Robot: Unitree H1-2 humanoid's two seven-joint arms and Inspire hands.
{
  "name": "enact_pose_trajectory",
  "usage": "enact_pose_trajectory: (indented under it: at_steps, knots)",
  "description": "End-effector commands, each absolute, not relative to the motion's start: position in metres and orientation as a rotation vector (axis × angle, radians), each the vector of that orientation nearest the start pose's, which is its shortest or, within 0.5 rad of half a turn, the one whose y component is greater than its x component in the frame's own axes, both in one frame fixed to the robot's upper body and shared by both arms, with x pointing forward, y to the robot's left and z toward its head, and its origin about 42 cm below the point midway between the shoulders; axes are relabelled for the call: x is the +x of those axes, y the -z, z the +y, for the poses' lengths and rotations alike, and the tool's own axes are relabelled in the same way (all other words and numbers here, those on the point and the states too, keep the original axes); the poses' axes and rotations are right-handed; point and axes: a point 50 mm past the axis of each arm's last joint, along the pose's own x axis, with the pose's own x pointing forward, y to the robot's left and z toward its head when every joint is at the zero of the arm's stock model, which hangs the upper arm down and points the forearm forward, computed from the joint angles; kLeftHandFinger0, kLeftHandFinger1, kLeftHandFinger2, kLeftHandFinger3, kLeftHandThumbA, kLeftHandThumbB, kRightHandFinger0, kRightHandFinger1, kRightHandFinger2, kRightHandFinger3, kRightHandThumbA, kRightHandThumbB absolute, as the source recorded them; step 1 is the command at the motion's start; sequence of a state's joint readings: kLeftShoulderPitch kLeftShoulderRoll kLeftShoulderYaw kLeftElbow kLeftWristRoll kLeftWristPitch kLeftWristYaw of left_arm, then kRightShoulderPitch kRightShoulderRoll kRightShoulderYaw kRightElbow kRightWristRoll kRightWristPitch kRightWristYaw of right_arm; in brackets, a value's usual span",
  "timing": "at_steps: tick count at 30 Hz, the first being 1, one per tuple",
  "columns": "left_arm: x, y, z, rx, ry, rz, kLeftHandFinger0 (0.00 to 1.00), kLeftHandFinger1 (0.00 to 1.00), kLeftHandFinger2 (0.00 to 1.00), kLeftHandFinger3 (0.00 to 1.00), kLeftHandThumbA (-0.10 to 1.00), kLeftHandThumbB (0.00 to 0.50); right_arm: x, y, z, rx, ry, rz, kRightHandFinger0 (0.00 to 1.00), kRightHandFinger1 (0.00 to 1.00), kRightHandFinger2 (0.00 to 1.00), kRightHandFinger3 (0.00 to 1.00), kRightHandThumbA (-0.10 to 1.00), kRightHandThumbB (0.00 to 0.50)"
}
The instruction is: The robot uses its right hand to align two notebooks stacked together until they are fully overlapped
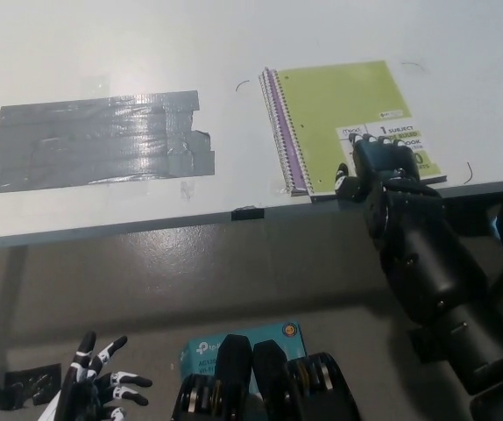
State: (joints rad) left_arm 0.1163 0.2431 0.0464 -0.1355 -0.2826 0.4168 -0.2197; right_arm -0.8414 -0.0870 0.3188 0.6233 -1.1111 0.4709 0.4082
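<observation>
- Two notebooks lie stacked at about two o'clock on the white table, close to its near edge: a green notebook on top and a purple notebook under it, which shows only as a thin strip along the spiral side at nine o'clock of the green cover.
- That thin strip is what is left to close, so I'd judge the alignment nearly done but not quite.
- The right hand sits flat on the green cover's near corner, around five o'clock of the book, over the printed label. Its fingers lie spread on the cover and grip nothing; the palm presses down, which looks like the way to slide the top book by friction rather than lift it.
- The black arm comes up from the five o'clock corner of the view, so the hand reaches the book over the table's near edge.
- The left hand rests low at seven o'clock, below the table, fingers apart and holding nothing, out of the work.
- A grey tape patch sits at ten o'clock on the table, well apart from the books.
- A teal box lies on the floor at six o'clock.
</observation>
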Motion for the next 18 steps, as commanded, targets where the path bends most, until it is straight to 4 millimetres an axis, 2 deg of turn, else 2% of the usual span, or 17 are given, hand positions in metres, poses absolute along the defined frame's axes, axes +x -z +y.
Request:
enact_pose_trajectory:
  at_steps: [1, 3, 7, 11, 14, 18]
  knots:
    - [0.2426, -0.0968, 0.2885, -0.071, 0.2, 0.338, 0.35, 0.43, 0.48, 1.0, 1.0, 0.5, 0.5063, -0.2183, -0.1098, -1.388, -0.326, 0.312, 1.0, 1.0, 1.0, 1.0, 1.0, 0.486]
    - [0.2432, -0.0969, 0.2877, -0.068, 0.201, 0.335, 0.35, 0.43, 0.49, 1.0, 1.0, 0.5, 0.5068, -0.2201, -0.1081, -1.383, -0.325, 0.31, 1.0, 1.0, 1.0, 1.0, 1.0, 0.476]
    - [0.243, -0.0965, 0.2879, -0.071, 0.202, 0.335, 0.33, 0.44, 0.5, 1.0, 1.0, 0.5, 0.507, -0.2204, -0.1068, -1.387, -0.323, 0.305, 1.0, 1.0, 1.0, 1.0, 1.0, 0.498]
    - [0.2434, -0.096, 0.2877, -0.071, 0.2, 0.333, 0.31, 0.42, 0.49, 1.0, 1.0, 0.5, 0.5081, -0.2194, -0.1074, -1.378, -0.313, 0.311, 1.0, 1.0, 1.0, 1.0, 1.0, 0.49]
    - [0.2429, -0.0956, 0.2868, -0.071, 0.203, 0.333, 0.35, 0.43, 0.49, 1.0, 1.0, 0.5, 0.509, -0.2172, -0.1074, -1.334, -0.297, 0.324, 1.0, 1.0, 1.0, 1.0, 1.0, 0.484]
    - [0.2422, -0.0958, 0.2867, -0.072, 0.202, 0.331, 0.34, 0.42, 0.49, 1.0, 1.0, 0.5, 0.5087, -0.2165, -0.1011, -1.324, -0.274, 0.322, 1.0, 1.0, 1.0, 1.0, 1.0, 0.479]
